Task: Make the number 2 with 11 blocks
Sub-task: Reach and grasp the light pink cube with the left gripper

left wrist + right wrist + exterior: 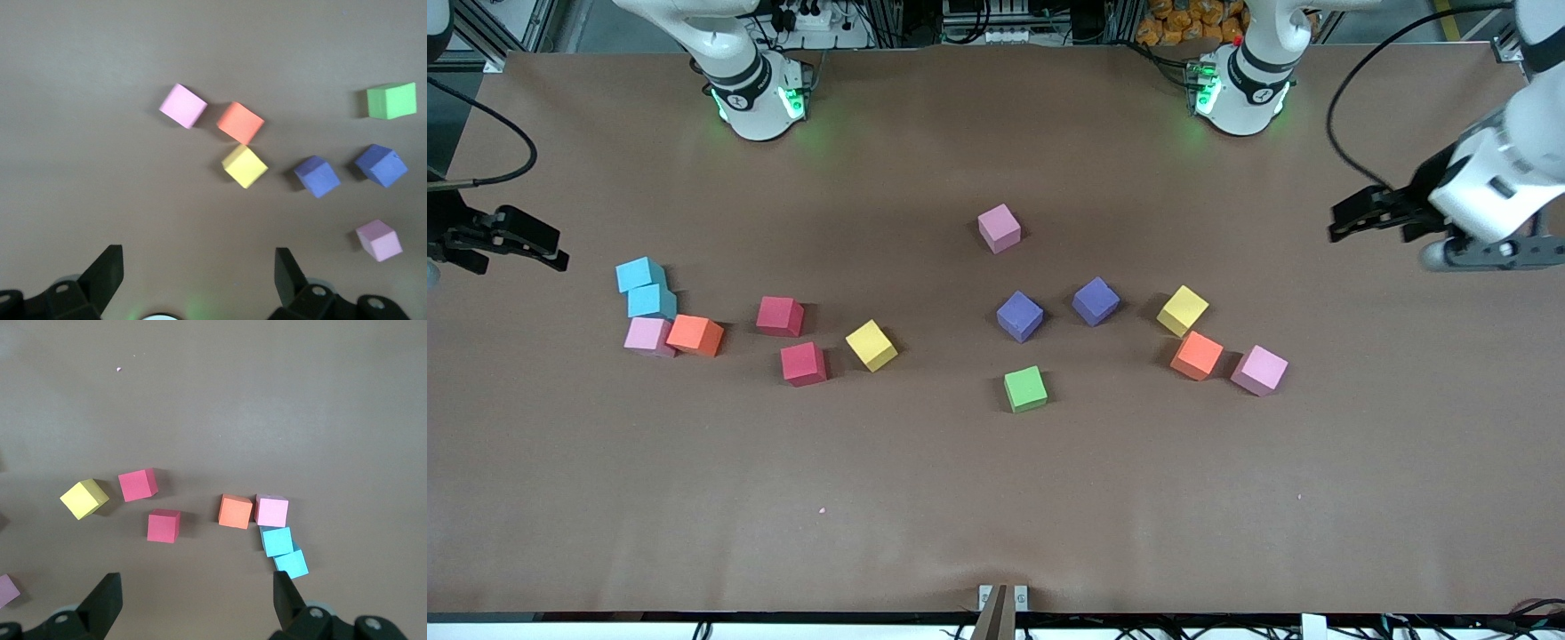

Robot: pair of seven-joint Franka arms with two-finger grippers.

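The blocks lie loose on the brown table, and no number 2 is in view. Toward the right arm's end sit a pink block (649, 337), an orange block (695, 335), two red blocks (780, 316) (803, 364) and a yellow block (871, 345). Toward the left arm's end sit a pink block (999, 228), two purple blocks (1019, 316) (1096, 300), a green block (1025, 388), a yellow block (1183, 310), an orange block (1197, 355) and a pink block (1259, 370). My left gripper (1347, 220) (197, 267) hangs open and empty over bare table at its end. My right gripper (551, 249) (197, 593) hangs open and empty at the other end.
Two cyan cubes (640, 274) (651, 301) touch each other, and the one nearer the front camera touches the pink block beside the orange one. The arms' bases (760, 98) (1240, 89) stand along the table's edge farthest from the front camera.
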